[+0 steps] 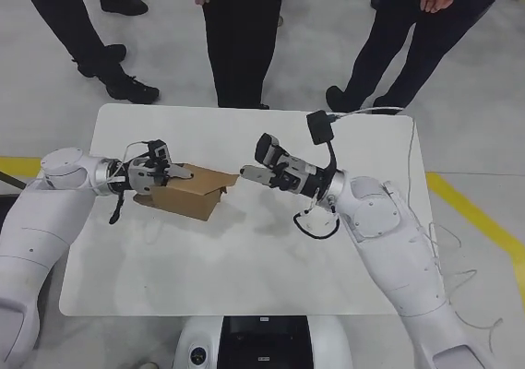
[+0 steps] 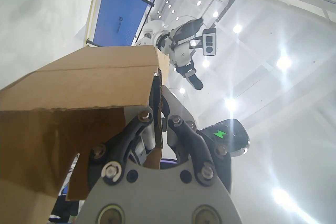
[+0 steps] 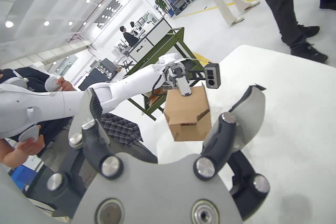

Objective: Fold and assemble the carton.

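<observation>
A brown carton (image 1: 193, 191) sits tilted over the left-middle of the white table (image 1: 244, 267), with a flap sticking out toward the right arm. My left gripper (image 1: 170, 172) is at its left end, shut on one cardboard wall. In the left wrist view the fingers (image 2: 147, 128) pinch that wall of the carton (image 2: 78, 83). My right gripper (image 1: 244, 172) is just beyond the flap's tip, open and holding nothing. The right wrist view has its own gripper (image 3: 172, 89) spread wide, with the carton (image 3: 189, 112) and the left gripper (image 3: 183, 88) farther off.
Several people's legs (image 1: 239, 55) stand along the table's far edge. A green-framed rack (image 3: 168, 51) is off the table's left side. Bare tabletop lies in front of the carton and to the right.
</observation>
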